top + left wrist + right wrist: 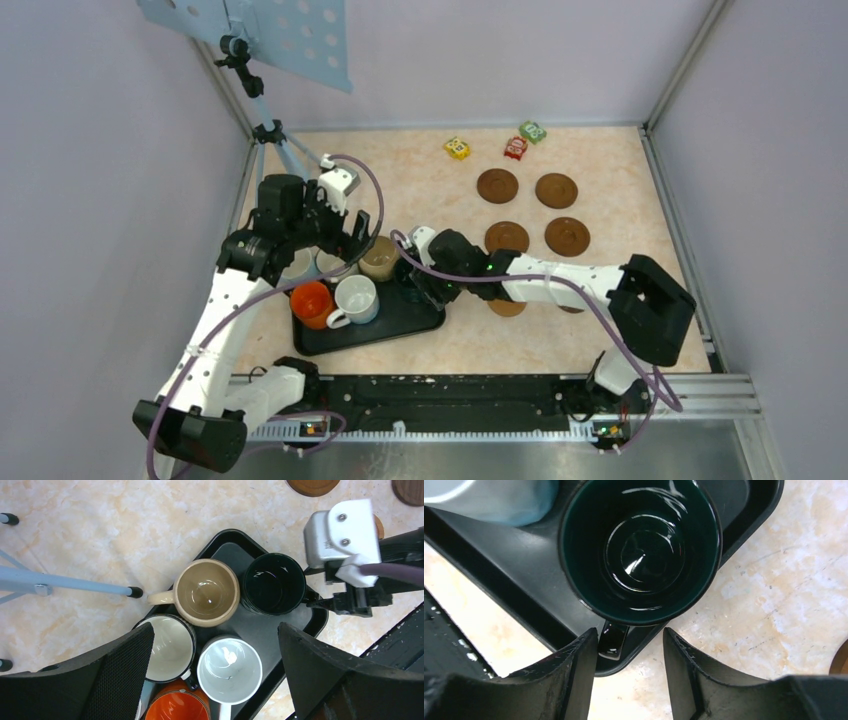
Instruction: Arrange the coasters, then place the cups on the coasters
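- surface [450, 205]: the coasters [507, 236] lie on its far right, four in a two-by-two block, two more nearer and partly hidden under the right arm; judged: arranging is done, the cup phase is in hand; no cup is seen on a coaster yet
- tray [408, 312]: black, left of centre, well apart from the coasters; all the mugs in view stand in it
- left gripper [215, 630]: jaws wide apart, holding nothing; hovers above the cluster, over the gap between the beige mug [209, 592] and the white mug [229, 668]
- dark green mug [639, 550]: upright and empty in the tray corner nearest the coasters
- right gripper [630, 634]: jaws apart, not clamped; it sits low at that corner, just outside the mug's rim
- handle [612, 641]: points out over the tray lip, between the two fingers, hard by one and with a clear gap to the other
- next move, judged: close squarely on the handle, lift clear of the tray wall, carry to a free coaster; risk: an off-centre pinch may twist the mug
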